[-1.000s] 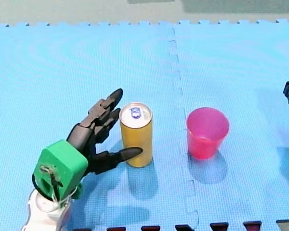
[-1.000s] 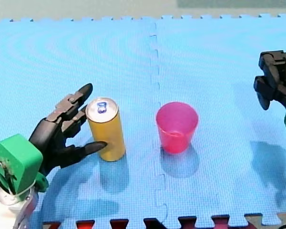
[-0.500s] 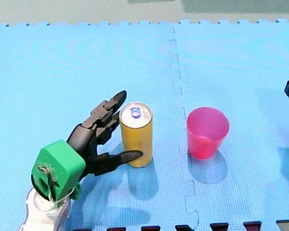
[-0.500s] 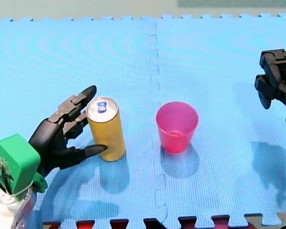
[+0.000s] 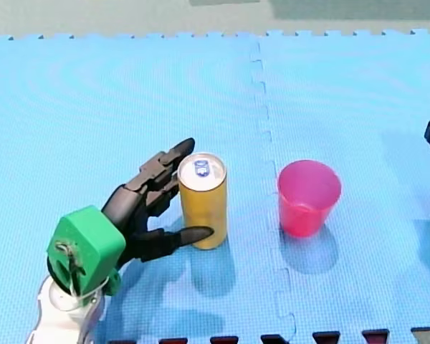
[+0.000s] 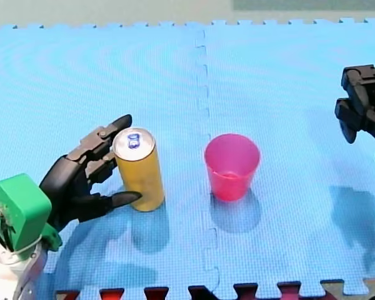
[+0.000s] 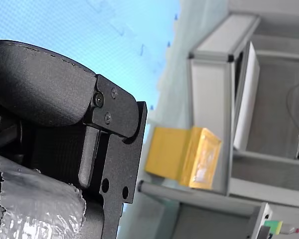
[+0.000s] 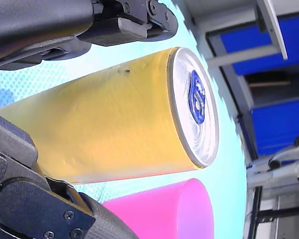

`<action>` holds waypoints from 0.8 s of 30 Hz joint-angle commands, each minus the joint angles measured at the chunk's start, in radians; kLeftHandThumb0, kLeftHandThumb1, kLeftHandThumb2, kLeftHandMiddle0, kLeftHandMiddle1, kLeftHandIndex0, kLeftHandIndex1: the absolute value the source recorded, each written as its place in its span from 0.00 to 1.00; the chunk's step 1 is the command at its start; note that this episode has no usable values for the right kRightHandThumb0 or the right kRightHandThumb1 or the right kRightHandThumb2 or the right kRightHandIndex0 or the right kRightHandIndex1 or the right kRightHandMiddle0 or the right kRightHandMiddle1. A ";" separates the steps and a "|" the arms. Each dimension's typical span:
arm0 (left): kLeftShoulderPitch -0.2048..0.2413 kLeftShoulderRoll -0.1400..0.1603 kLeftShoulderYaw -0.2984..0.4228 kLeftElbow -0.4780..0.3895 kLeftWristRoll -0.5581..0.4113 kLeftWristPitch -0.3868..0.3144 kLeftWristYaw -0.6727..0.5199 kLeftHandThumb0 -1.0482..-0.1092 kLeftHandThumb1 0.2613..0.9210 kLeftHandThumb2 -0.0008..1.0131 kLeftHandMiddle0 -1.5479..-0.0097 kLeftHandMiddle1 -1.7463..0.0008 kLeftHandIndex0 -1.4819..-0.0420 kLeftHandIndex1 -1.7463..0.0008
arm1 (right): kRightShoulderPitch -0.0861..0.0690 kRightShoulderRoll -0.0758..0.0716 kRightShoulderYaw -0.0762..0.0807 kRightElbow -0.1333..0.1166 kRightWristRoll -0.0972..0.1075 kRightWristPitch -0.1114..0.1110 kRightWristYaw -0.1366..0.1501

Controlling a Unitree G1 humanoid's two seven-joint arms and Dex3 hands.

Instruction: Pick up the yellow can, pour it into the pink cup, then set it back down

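Yellow can [image 5: 203,204]: upright on blue mat [image 5: 93,93], silver lid, blue tab; pink cup [image 5: 308,197] near. My left hand [image 5: 137,211]: fingers [image 5: 173,154] spread around it, thumb at mid-wall. My right hand [image 6: 361,100]: mat's far right.

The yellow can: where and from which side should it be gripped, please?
Grip the yellow can mid-wall from the side away from the pink cup: it stands upright, and the left hand brackets it there. The right hand is at the right edge.
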 commanded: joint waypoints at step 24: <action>-0.039 0.017 -0.012 0.046 0.016 -0.010 -0.027 0.28 0.60 0.00 0.82 1.00 0.84 1.00 | 0.011 -0.010 -0.009 -0.008 0.017 -0.016 0.025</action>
